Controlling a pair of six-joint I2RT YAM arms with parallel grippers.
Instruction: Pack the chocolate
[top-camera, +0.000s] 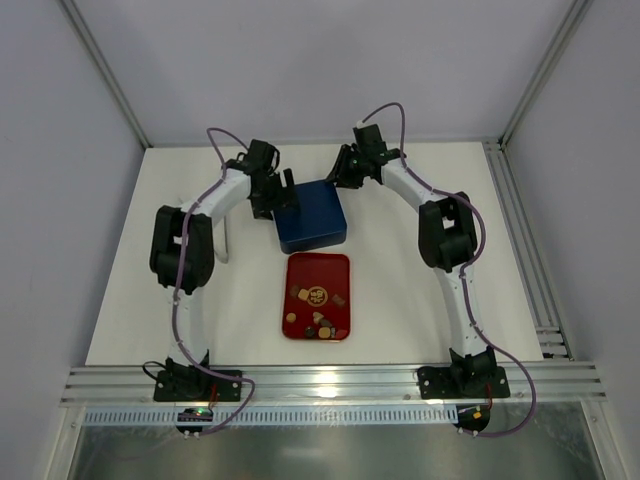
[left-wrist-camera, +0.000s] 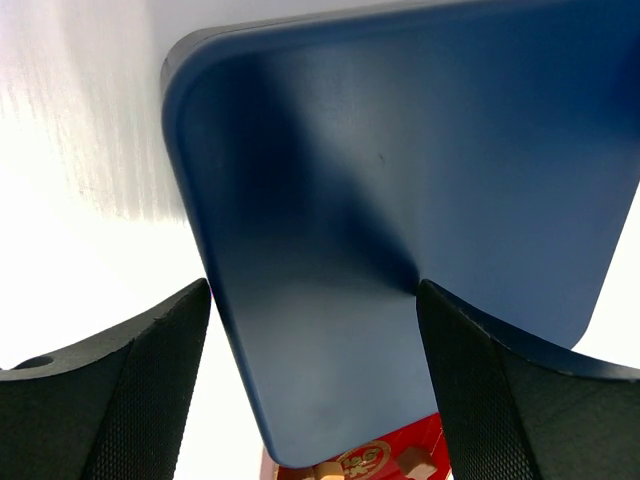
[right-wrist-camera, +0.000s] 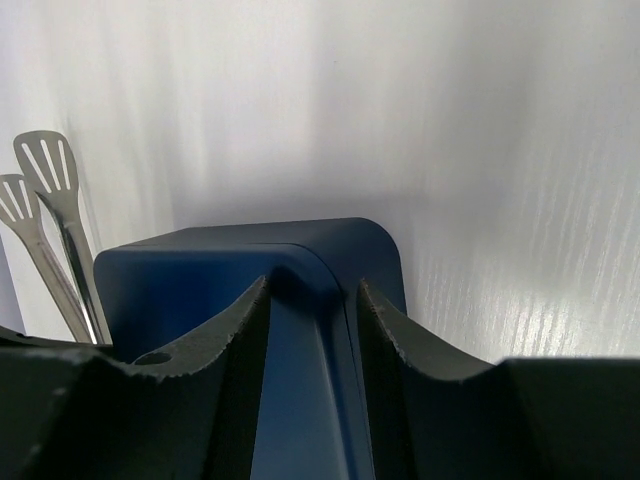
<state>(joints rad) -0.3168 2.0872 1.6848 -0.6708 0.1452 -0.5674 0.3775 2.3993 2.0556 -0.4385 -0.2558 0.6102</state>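
Observation:
Several small brown, tan and cream chocolate pieces (top-camera: 318, 318) lie on a flat red tray (top-camera: 332, 268) in the middle of the table. A closed dark blue box (top-camera: 312, 215) stands just behind the tray. My left gripper (top-camera: 284, 192) is open at the box's far left corner. In the left wrist view (left-wrist-camera: 315, 400) the box lid (left-wrist-camera: 400, 180) lies between the fingers, and the tray (left-wrist-camera: 440, 435) with a chocolate piece (left-wrist-camera: 415, 462) shows below it. My right gripper (top-camera: 342, 175) is at the far right corner. In its wrist view (right-wrist-camera: 312, 290) it is partly open at the box edge (right-wrist-camera: 300, 380).
Metal tongs (top-camera: 222, 240) lie on the table left of the box, beside the left arm, and show in the right wrist view (right-wrist-camera: 55, 230). White walls and aluminium frame rails (top-camera: 540, 280) bound the table.

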